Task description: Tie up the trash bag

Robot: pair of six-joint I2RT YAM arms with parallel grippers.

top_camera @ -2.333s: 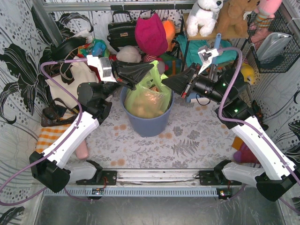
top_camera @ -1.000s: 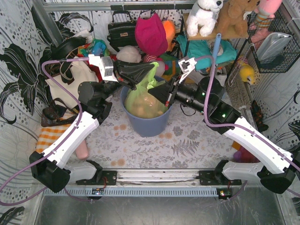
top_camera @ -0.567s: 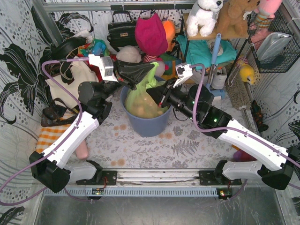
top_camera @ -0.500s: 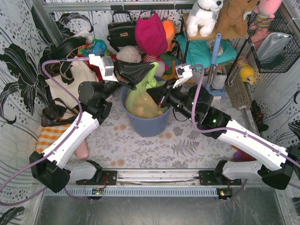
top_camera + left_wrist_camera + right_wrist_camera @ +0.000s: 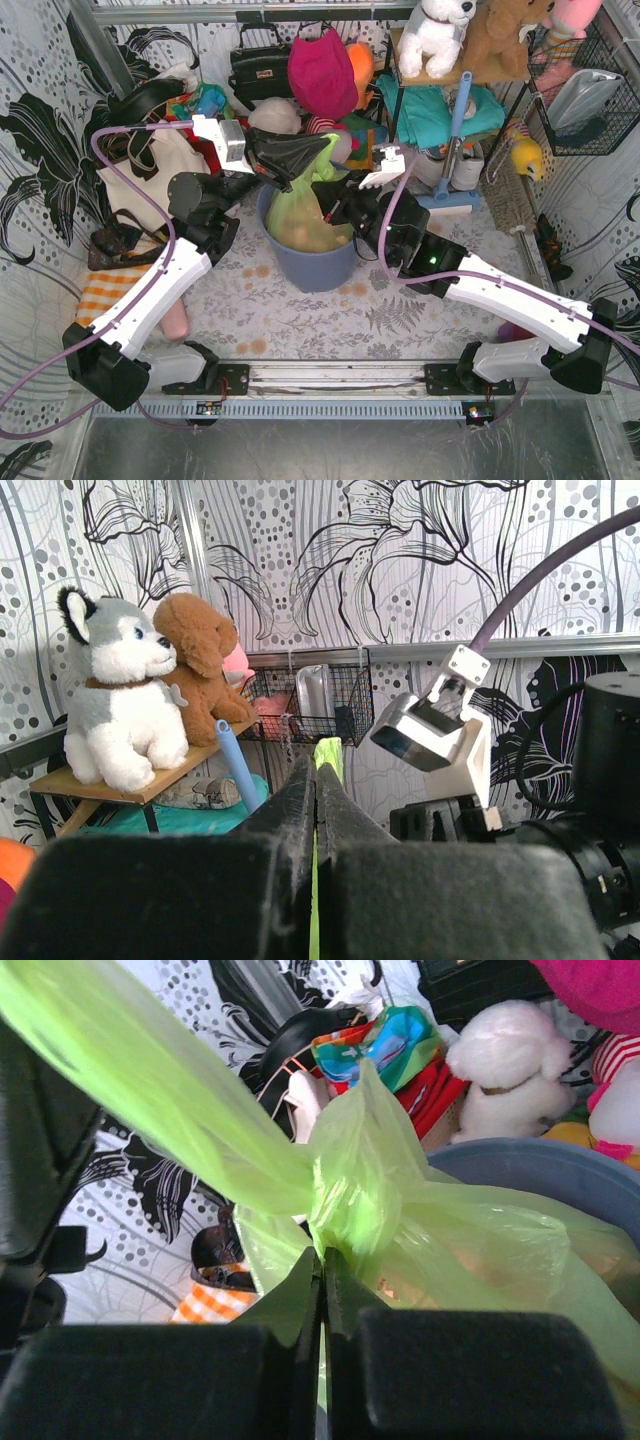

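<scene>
The trash bag [image 5: 305,215], translucent light green with tan paper inside, sits in the blue-grey bin [image 5: 312,268]. Its top is gathered into a knot [image 5: 348,1195], with a tail stretched up to the left. My left gripper [image 5: 305,158] is shut on that tail above the bin. The green strip [image 5: 331,752] shows between its closed fingers in the left wrist view. My right gripper [image 5: 323,197] is shut on the bag's plastic just below the knot, seen from the right wrist [image 5: 322,1256]. The bin's rim [image 5: 545,1160] lies behind it.
Plush toys [image 5: 436,32], a black handbag [image 5: 258,70], a pink bag [image 5: 322,72] and a shelf crowd the back. A wire basket [image 5: 585,90] hangs at the right wall. A blue-handled tool [image 5: 455,140] stands right of the bin. Cloth and bags lie at the left [image 5: 120,270].
My right gripper, already at the bag, has moved a little left and down, and now pinches the plastic under the knot. The left gripper has held still on the tail.
</scene>
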